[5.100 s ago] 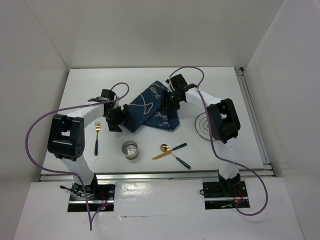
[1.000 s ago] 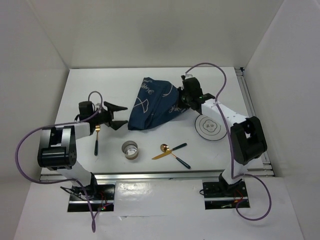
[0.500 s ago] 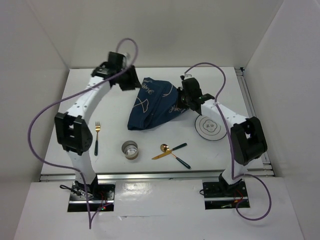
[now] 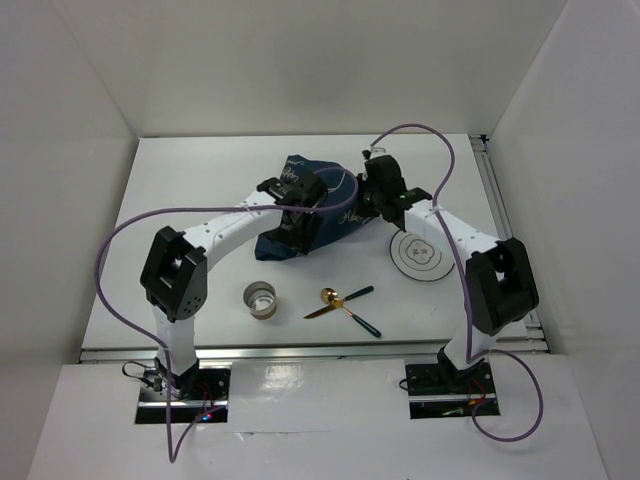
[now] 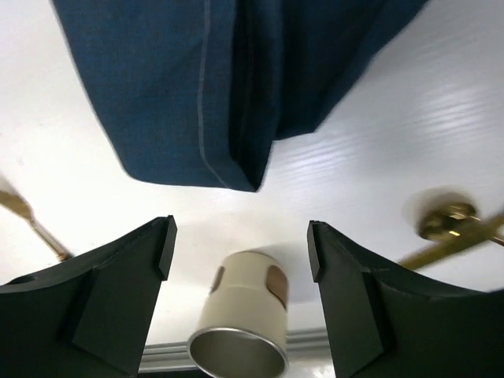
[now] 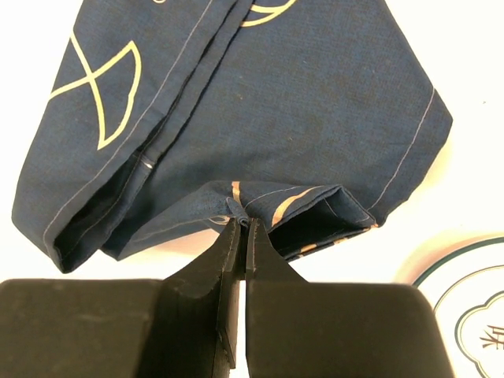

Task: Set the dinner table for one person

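While right gripper (image 6: 240,227) pinches placemat (image 6: 276,102) | left gripper (image 5: 240,232) spread wide nearby

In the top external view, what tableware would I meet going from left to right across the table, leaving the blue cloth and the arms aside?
Metal cup → crossed spoon and knife → white plate.

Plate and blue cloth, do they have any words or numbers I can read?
On the plate: a green mark in the middle, cut off and too small to read.
On the blue cloth: pale line drawings and cursive writing that looks like 'Happy'.
On the cup: no writing shows.
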`<act>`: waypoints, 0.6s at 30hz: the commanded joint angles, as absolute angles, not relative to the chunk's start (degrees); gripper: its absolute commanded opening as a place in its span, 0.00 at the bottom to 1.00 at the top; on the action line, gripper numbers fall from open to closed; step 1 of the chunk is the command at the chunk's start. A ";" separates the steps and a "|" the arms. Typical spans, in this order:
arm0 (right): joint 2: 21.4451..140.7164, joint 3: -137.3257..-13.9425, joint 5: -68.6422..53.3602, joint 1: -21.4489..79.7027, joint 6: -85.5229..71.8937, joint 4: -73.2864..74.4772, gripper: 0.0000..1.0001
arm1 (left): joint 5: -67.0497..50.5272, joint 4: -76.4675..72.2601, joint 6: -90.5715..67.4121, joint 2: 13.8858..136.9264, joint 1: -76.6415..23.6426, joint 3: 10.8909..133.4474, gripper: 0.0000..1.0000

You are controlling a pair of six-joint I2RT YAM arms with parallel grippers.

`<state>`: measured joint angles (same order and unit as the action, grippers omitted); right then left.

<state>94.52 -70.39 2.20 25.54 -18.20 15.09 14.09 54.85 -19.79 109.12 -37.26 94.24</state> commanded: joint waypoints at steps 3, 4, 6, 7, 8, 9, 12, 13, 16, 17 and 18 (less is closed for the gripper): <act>89.66 -68.29 3.00 25.66 -18.37 15.64 0.00 | 27.76 50.37 -17.50 106.26 -41.30 88.60 0.85; 89.65 -67.51 2.29 25.05 -18.37 15.64 0.00 | 28.73 49.40 -16.79 105.65 -41.92 87.64 0.85; 89.65 -66.88 2.29 24.44 -18.37 15.64 0.00 | 30.23 47.13 -15.74 105.64 -43.07 85.52 0.85; 89.65 -66.36 1.68 24.43 -18.37 15.64 0.00 | 29.71 46.15 -15.21 105.12 -43.07 84.73 0.85; 89.04 -65.84 1.67 24.43 -18.37 15.64 0.00 | 29.71 45.36 -15.21 105.12 -43.68 83.33 0.85; 89.03 -65.83 1.67 24.43 -18.37 15.64 0.00 | 29.71 43.44 -14.68 104.60 -43.68 82.45 0.85; 88.51 -65.21 1.15 23.91 -18.37 15.03 0.00 | 30.58 39.39 -14.15 103.80 -44.38 78.14 0.85; 88.51 -65.21 1.14 23.38 -18.37 15.03 0.00 | 30.59 38.59 -14.15 103.80 -44.38 77.61 0.85; 88.51 -65.21 1.14 23.38 -18.37 15.03 0.00 | 32.07 36.13 -14.15 103.80 -44.38 77.08 0.84; 88.51 -65.21 1.14 23.38 -18.37 15.03 0.00 | 32.78 36.12 -14.15 103.80 -44.38 77.08 0.84; 88.51 -65.21 1.14 22.86 -18.37 15.03 0.00 | 32.78 35.34 -14.15 104.76 -44.38 77.08 0.84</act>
<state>91.09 -65.45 1.28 23.59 -18.20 15.55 29.82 39.86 -14.98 106.59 -44.34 76.73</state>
